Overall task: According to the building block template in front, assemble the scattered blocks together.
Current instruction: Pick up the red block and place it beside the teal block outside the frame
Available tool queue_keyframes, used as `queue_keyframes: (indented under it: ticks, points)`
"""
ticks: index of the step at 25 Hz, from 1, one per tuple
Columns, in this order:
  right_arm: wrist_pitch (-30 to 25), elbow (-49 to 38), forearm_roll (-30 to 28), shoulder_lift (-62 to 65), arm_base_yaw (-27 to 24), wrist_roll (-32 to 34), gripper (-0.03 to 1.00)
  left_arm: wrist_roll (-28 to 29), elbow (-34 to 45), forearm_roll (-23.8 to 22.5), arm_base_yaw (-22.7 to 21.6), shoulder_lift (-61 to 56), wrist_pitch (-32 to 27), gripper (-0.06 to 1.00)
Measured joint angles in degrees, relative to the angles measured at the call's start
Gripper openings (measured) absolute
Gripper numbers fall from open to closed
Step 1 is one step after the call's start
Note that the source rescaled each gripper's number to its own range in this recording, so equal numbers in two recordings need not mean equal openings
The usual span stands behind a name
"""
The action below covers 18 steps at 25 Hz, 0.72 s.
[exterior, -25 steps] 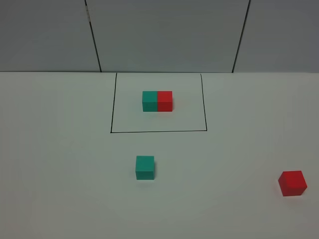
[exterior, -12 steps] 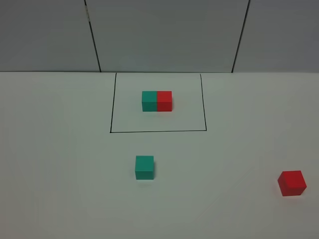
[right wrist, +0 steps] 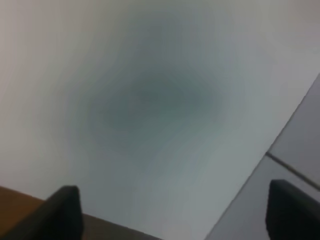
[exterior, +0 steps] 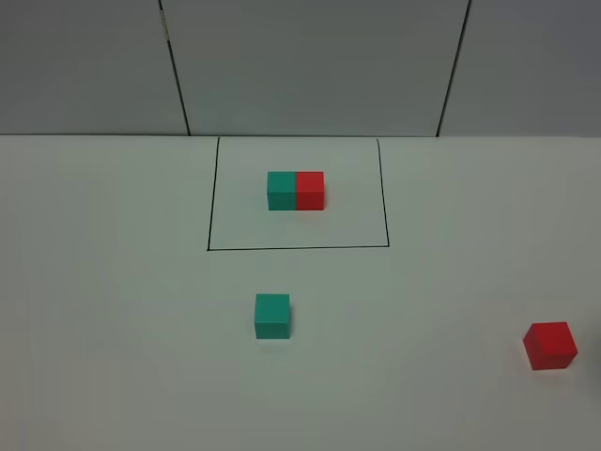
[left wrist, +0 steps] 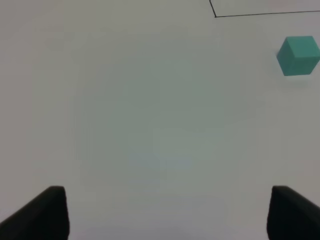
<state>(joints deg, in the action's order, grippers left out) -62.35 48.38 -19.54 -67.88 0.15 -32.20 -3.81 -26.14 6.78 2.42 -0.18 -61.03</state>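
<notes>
L gripper [left wrist: 169, 212]: open. My 2 black fingers [left wrist: 47, 215] stand wide apart w/ nothing betw. them, just bare table [left wrist: 150, 125] beneath.
R gripper [right wrist: 175, 210]: open too, fingers [right wrist: 60, 212] spread wide, nothing held. That view is v. blurry.
Green cube [left wrist: 298, 55]: loose, flat on the table, ahead of my L gripper & off toward my right. Well apart from both fingers, turned a bit so a vertical edge faces my L cam.
Red cube [exterior: 550, 345]: loose, flat on the table, on my R arm's side & well apart from the green cube. Seen only from the high cam, so can't tell where it sits rel. to my R gripper.
Template [exterior: 296, 190]: green + red cubes touching as one bar, green on the left. It sits inside the black frame [exterior: 299, 248], farther out from my L gripper than the green cube.
Frame corner: one corner of the frame shows in my L wrist cam, ahead of the L gripper & a little beyond the green cube.
Under R gripper: pale blurred surface. Brown strip [right wrist: 20, 205] by one finger, grey panel [right wrist: 300, 150] w/ a dark seam by the other.
Loose cubes: not joined, both apart from the template.
</notes>
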Motion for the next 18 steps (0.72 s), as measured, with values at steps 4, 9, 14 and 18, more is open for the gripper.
queue_keyframes:
  ticks: [4,9,14,18]
  points:
    - [3.90,0.06,-0.26,-4.90,0.00,-8.67,1.00,0.00,0.00,0.00,0.00,0.00,0.00,0.80]
    - [11.35,0.12,0.64,-8.60,0.77,-14.18,1.00,0.00,0.00,0.00,0.00,0.00,0.00,0.80]
    - [13.16,0.12,0.16,-12.02,5.70,-18.69,1.00,0.00,0.00,0.00,0.00,0.00,0.00,0.80]
    - [14.14,0.12,-0.78,-14.76,8.40,-20.64,1.00,0.00,0.00,0.00,0.00,0.00,0.00,0.80]
